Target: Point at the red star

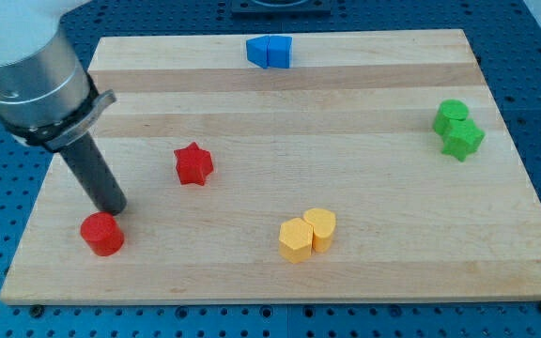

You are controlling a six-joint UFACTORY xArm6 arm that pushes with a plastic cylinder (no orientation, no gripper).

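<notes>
Red star-shaped block (193, 164) = target, sits left of centre on the pale wooden board (364, 272), alone, nothing touching it. My tip (114, 210), lower end of the dark rod, is down at the board's lower left, touching or just about touching the top edge of the red cylinder block (101, 234); can't tell which. Tool state: plain rod, no jaws, so nothing to spread or pinch, holds nothing.

Other blocks, none near the target:
- blue pair (270, 52), two blue blocks touching, at view's top centre; shapes hard to read, one looks wedge-like
- green pair at view's right: green cylinder (452, 115) touching a green star-ish block (462, 140) just below it
- yellow pair at bottom centre: yellow hexagon-ish block (296, 240) touching a yellow heart-ish block (320, 227)

Step in hand, my judgement: approach phase, pointing not done yet. Tip is at the wrong red block, star is up and to the view's right of it, near but apart.

Next move needs: slide tip up-right toward the star, w/o dragging the red cylinder along, so peel off it first. Path btwn tip and star looks free of blocks. Stop just beside the star, lower-left side, w/o shoving it; star is small and light-looking, prob. slides on slight contact.
</notes>
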